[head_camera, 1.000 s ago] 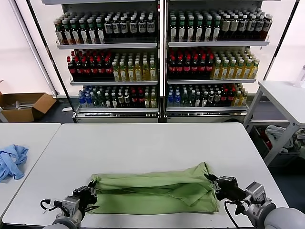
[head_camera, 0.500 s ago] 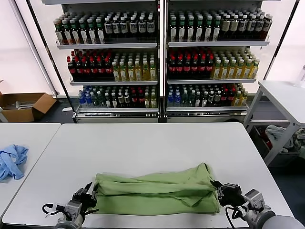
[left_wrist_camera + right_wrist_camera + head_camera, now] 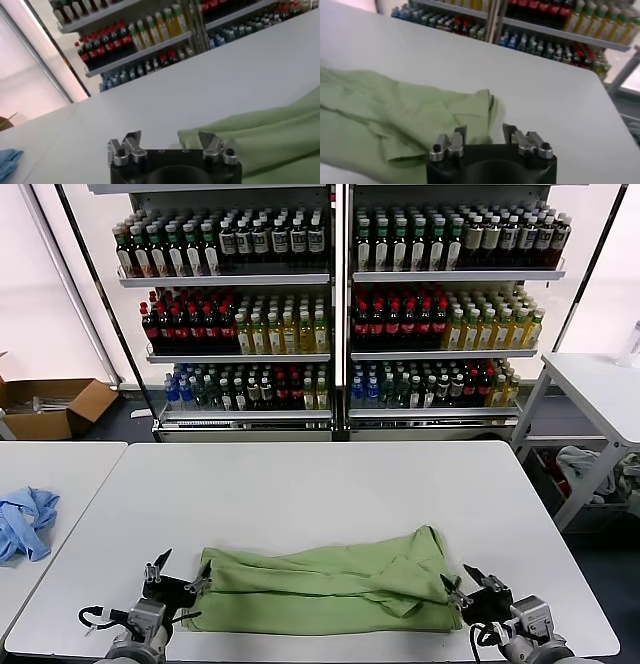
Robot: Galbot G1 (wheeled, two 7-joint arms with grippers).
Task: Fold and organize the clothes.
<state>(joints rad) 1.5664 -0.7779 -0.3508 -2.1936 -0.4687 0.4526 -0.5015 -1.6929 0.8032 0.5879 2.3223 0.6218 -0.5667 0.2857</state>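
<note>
The left gripper (image 3: 176, 577) stands wide open at the left end of the green shirt (image 3: 325, 590), one finger against the cloth edge, holding nothing. The right gripper (image 3: 470, 582) is open too, at the shirt's right end, empty. The shirt lies folded in a long band on the white tabletop (image 3: 330, 494), near its front edge. Left of the shirt, on the neighbouring table, lies a blue garment (image 3: 24, 522); behind the shirt stand shelves of bottles (image 3: 330, 314).
</note>
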